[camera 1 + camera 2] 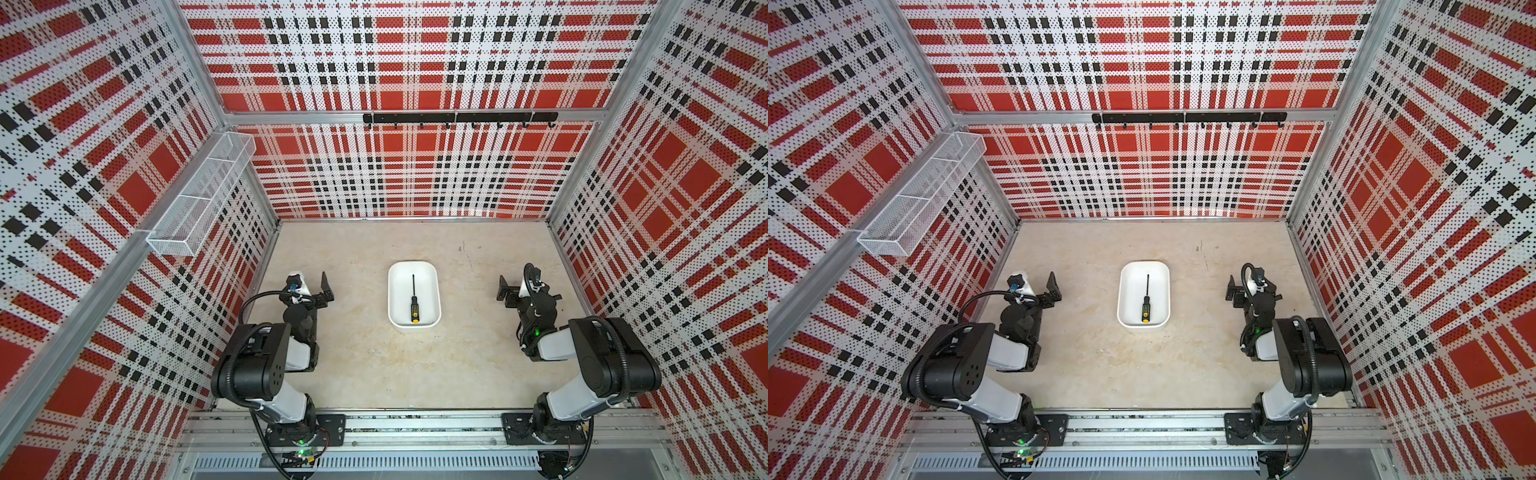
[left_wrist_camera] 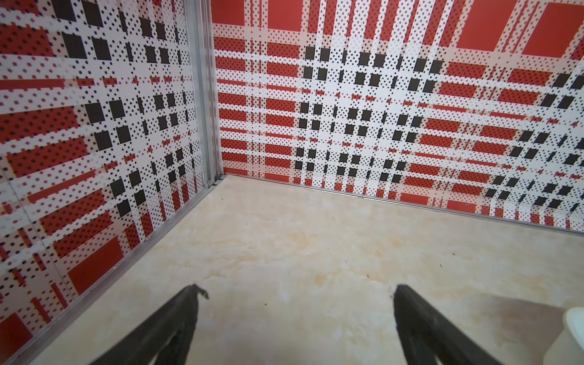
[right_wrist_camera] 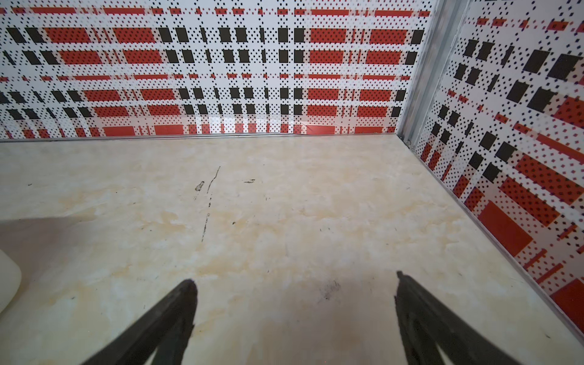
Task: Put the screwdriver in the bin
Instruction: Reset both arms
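The screwdriver [image 1: 414,301] [image 1: 1146,301], with its black shaft, black handle and yellow butt end, lies lengthwise inside the white bin [image 1: 428,286] [image 1: 1158,286] at the table's middle, shaft pointing toward the back wall. My left gripper [image 1: 311,283] [image 1: 1038,284] [image 2: 297,287] rests low, left of the bin, open and empty. To the right of the bin my right gripper [image 1: 525,286] [image 1: 1252,286] [image 3: 294,278] is also open, with only bare table between its fingers. A corner of the bin [image 2: 575,328] [image 3: 8,284] shows at the edge of each wrist view.
A white wire-mesh basket [image 1: 199,195] hangs high on the left wall. A black hook rail [image 1: 459,118] runs along the back wall. Plaid walls close in three sides of the table. Both arm bases sit on the aluminium rail [image 1: 415,428] at the front.
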